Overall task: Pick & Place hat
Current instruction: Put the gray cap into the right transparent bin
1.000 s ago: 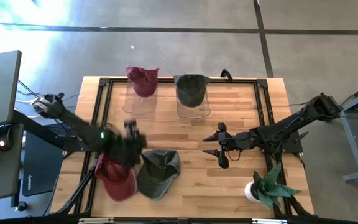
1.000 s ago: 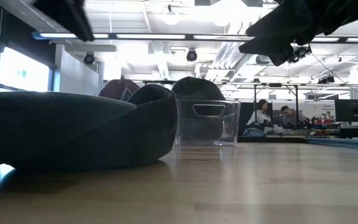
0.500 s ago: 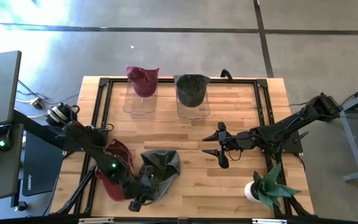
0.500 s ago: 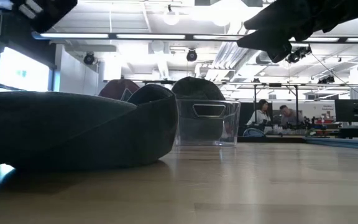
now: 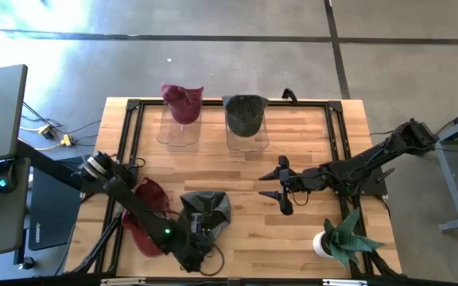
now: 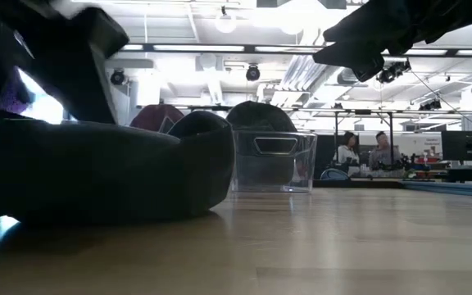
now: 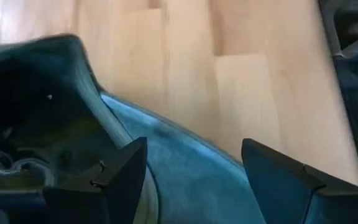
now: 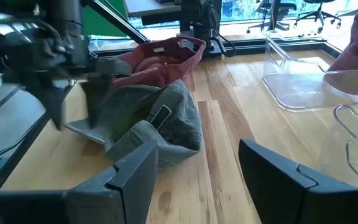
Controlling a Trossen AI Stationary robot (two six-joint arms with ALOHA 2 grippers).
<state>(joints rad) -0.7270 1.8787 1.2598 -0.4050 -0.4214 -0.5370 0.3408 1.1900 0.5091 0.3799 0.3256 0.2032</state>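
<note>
Left hand point(image 5: 199, 241), fingers spread, poised over near edge of grey hat point(image 5: 205, 216), brim between fingers; right hand point(image 5: 279, 184) spread, farther off, idle.

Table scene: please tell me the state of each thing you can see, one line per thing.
Green hat: lying on the table, not lifted.
Red hat: lying on the table beside the green hat.
Left gripper: open, low at the green hat's near edge.
Right gripper: open, empty, waiting over the table.
Two clear stands: upright, each with a hat on top.
Potted plant: upright.
</note>
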